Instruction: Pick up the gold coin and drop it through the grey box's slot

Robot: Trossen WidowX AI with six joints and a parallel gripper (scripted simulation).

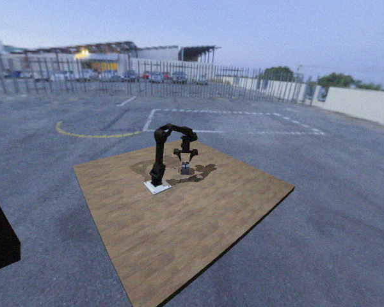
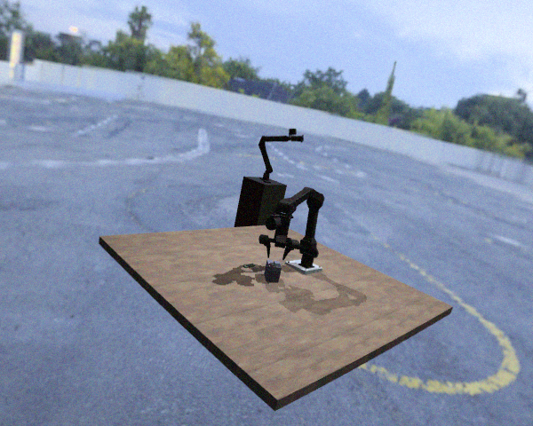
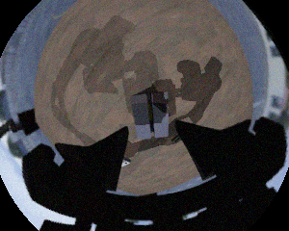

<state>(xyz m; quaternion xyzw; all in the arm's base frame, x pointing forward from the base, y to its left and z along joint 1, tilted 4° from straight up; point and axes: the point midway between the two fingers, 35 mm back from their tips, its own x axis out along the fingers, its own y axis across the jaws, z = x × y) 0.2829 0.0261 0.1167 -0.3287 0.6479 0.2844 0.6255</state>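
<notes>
The grey box (image 1: pixel 185 169) (image 2: pixel 272 272) (image 3: pixel 143 114) stands on the wooden table top, with the dark narrow slot (image 3: pixel 151 113) running across its lid in the wrist view. My gripper (image 1: pixel 185 160) (image 2: pixel 276 258) (image 3: pixel 151 126) is open and points down just above the box, its fingertips apart on either side of the slot line. No coin shows between the fingers or on the lid. The dark-green holder (image 1: pixel 198 178) (image 2: pixel 249 265) lies in the arm's shadow a little way from the box, and no coin can be made out in it. The box's inside is hidden.
The arm's white base plate (image 1: pixel 157 186) (image 2: pixel 304 266) is bolted to the wooden table top (image 1: pixel 198 224) (image 2: pixel 313 339) near the box. A dark pedestal (image 2: pixel 258 201) with a second thin arm (image 2: pixel 265 155) stands beyond the table's far edge in the exterior view.
</notes>
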